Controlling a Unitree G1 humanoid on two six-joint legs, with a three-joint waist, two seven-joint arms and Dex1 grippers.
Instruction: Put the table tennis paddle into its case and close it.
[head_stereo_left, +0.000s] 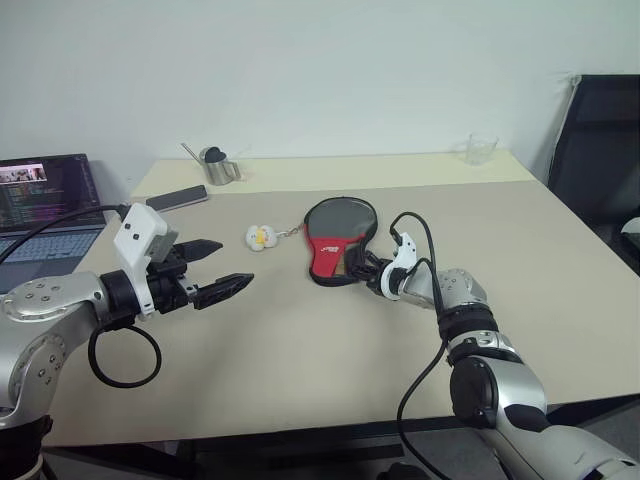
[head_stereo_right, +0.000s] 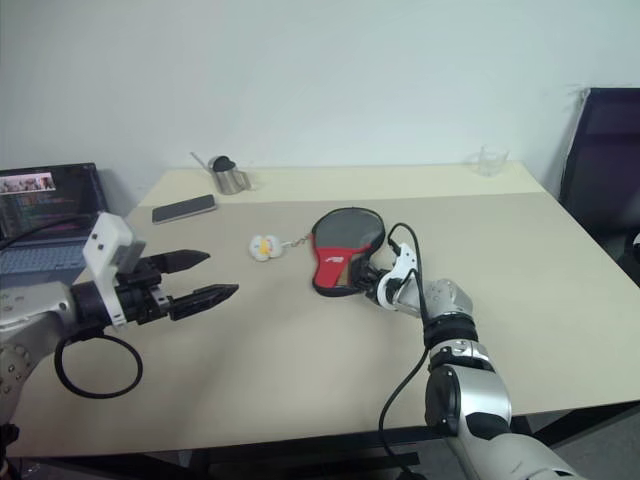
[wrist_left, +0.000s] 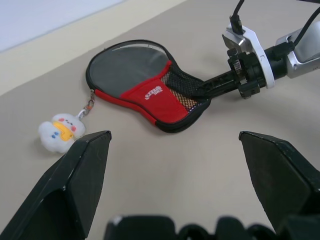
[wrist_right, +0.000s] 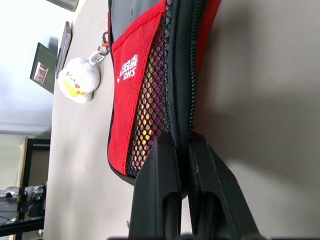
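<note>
The case (head_stereo_left: 338, 240) lies flat near the table's middle, a round black top with a red logo panel and a black mesh pocket (wrist_left: 182, 92). Red and tan stripes of the table tennis paddle's handle (wrist_right: 145, 120) show through the mesh; the rest of the paddle is hidden inside. My right gripper (wrist_right: 179, 137) is shut on the case's black zip edge at the handle end, seen also from the head at right gripper (head_stereo_left: 358, 268). My left gripper (head_stereo_left: 232, 265) hangs open above the table's left part, well apart from the case, with nothing between its fingers (wrist_left: 80, 170).
A small white-yellow plush ball (head_stereo_left: 261, 237) on a chain is clipped to the case's left side. A black smartphone (head_stereo_left: 176, 197) and a metal cup (head_stereo_left: 218, 167) sit at the back left, a clear glass (head_stereo_left: 481, 150) at the back right. A laptop (head_stereo_left: 45, 195) stands left, a black chair (head_stereo_left: 600, 150) right.
</note>
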